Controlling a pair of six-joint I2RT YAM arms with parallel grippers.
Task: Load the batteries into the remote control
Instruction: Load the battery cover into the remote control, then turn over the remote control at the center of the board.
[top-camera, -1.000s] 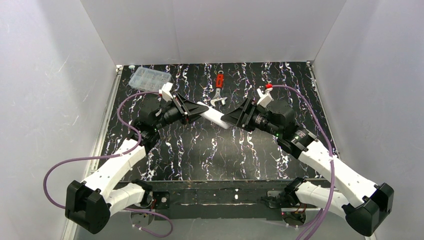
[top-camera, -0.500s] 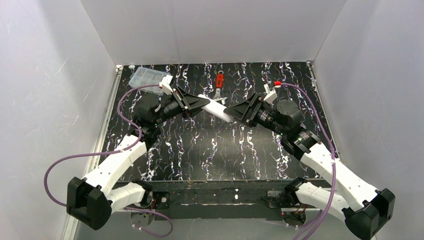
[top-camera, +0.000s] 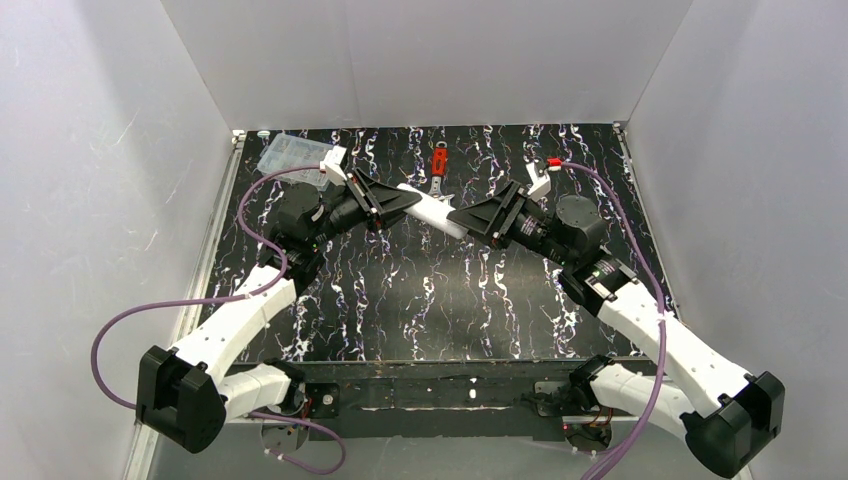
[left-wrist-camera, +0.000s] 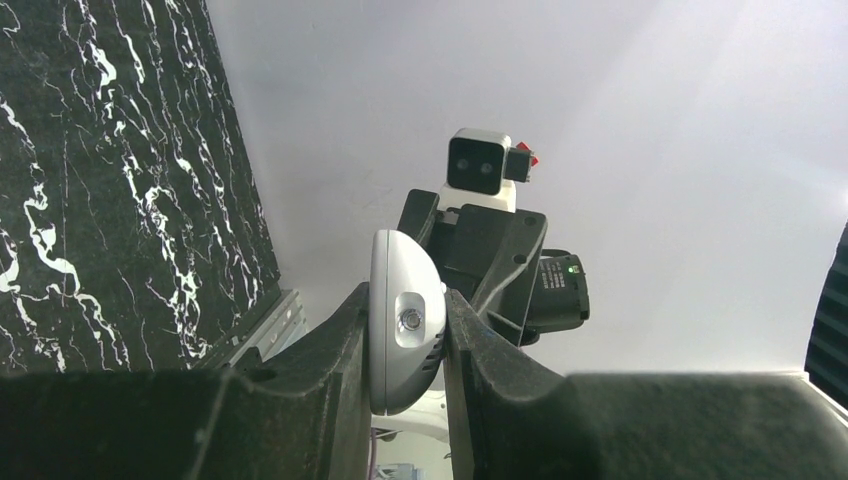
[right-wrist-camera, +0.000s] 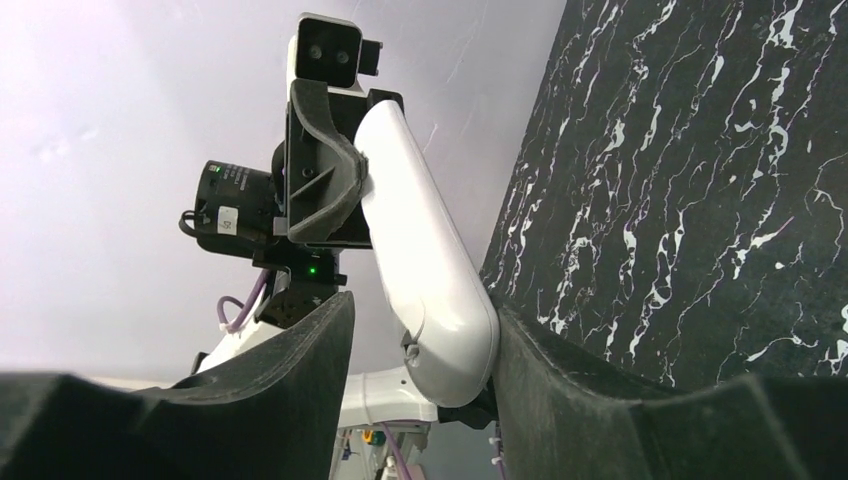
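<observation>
The remote control (top-camera: 430, 210), a slim white handset, hangs in the air between the two arms above the middle of the table. My left gripper (top-camera: 405, 203) is shut on its left end; in the left wrist view both fingers press the remote control (left-wrist-camera: 405, 330) at the left gripper (left-wrist-camera: 405, 345). My right gripper (top-camera: 462, 220) straddles the other end. In the right wrist view the remote control (right-wrist-camera: 420, 250) rests against one finger of the right gripper (right-wrist-camera: 420, 340), and a gap shows at the other finger, so the jaws stand open. The batteries are out of view.
A red-handled wrench (top-camera: 437, 172) lies on the black marbled table (top-camera: 400, 300) behind the remote. A clear compartment box (top-camera: 285, 155) sits at the back left corner. White walls enclose the table on three sides.
Both arms have carried the remote toward the back of the table. The right gripper has slid further over the remote's end and its jaws have narrowed.
</observation>
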